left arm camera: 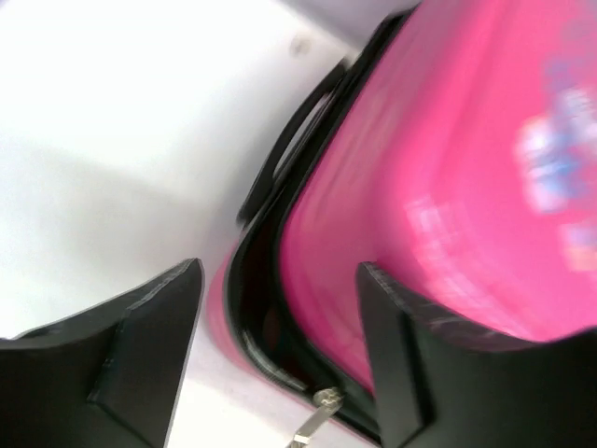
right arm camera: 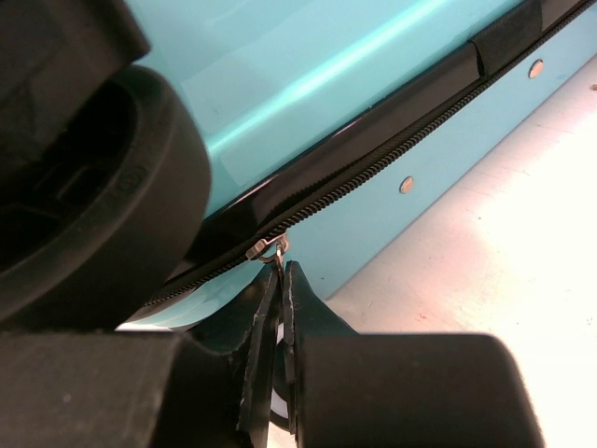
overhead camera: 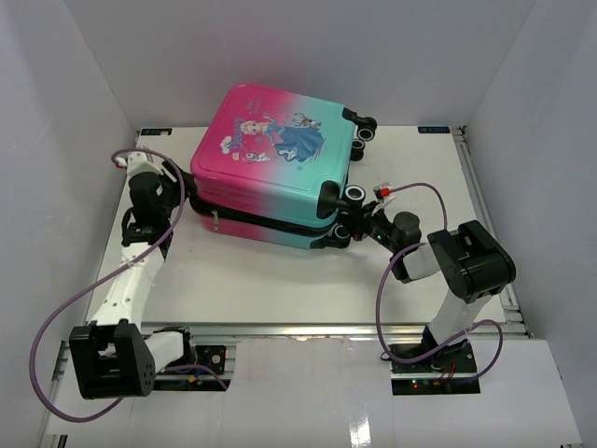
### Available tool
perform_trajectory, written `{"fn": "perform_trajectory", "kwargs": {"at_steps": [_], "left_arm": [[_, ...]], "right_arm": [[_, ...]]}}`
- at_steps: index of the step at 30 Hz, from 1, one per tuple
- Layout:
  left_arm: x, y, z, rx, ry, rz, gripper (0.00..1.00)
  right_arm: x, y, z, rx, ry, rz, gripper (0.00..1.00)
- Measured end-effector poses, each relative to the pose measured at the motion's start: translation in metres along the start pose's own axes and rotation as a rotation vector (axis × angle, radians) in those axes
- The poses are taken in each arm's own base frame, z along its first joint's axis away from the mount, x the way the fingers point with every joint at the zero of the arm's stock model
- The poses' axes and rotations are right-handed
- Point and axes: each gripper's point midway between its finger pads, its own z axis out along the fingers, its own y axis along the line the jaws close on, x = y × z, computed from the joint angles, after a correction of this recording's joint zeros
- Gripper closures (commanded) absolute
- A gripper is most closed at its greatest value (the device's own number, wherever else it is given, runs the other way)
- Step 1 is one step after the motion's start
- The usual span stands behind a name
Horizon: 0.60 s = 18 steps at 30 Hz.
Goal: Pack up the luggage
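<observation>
A white table [overhead camera: 280, 289] inside plain white walls carries the small hard-shell suitcase [overhead camera: 270, 177], pink fading to teal, lying flat toward the far side with its printed lid up. The right gripper [right arm camera: 280, 280] is pinched tight on a small metal zipper pull [right arm camera: 268, 248] beside a black wheel [right arm camera: 103, 177] at the teal corner, with the forearm stretched low toward the seam. To zip cleanly, I judge the pull should run along the black zip track [right arm camera: 392, 154] — never outward. The left gripper [left arm camera: 278, 273] stands wide, holding nothing, its jaws astride the pink corner, where the shells gape slightly.
</observation>
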Motion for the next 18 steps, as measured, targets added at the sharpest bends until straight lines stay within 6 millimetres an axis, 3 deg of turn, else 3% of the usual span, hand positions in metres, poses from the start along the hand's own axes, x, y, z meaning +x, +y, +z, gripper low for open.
{"fn": "perform_trajectory", "kwargs": {"at_steps": [5, 9, 11, 13, 15, 16, 18], "left_arm": [[-0.097, -0.067, -0.02, 0.194, -0.181, 0.043, 0.22], [-0.126, -0.127, -0.038, 0.306, -0.216, 0.105, 0.24], [-0.121, -0.172, -0.043, 0.359, -0.193, 0.165, 0.24], [-0.113, -0.233, -0.052, 0.458, -0.181, 0.227, 0.24], [-0.085, -0.286, -0.063, 0.549, -0.127, 0.334, 0.25], [-0.072, -0.313, -0.067, 0.596, -0.116, 0.395, 0.29], [-0.046, -0.358, -0.068, 0.673, -0.104, 0.502, 0.54]], "right_arm": [[0.0, 0.0, 0.0, -0.007, 0.003, 0.001, 0.92], [0.001, 0.001, 0.0, -0.013, 0.006, 0.008, 0.92], [0.002, 0.001, 0.0, -0.013, 0.007, 0.011, 0.92], [0.002, 0.001, 0.0, -0.014, 0.006, 0.013, 0.92], [0.002, 0.001, 0.0, -0.014, 0.007, 0.015, 0.92], [0.002, 0.001, 0.0, -0.015, 0.008, 0.017, 0.92], [0.002, 0.001, 0.0, -0.016, 0.008, 0.021, 0.92]]}}
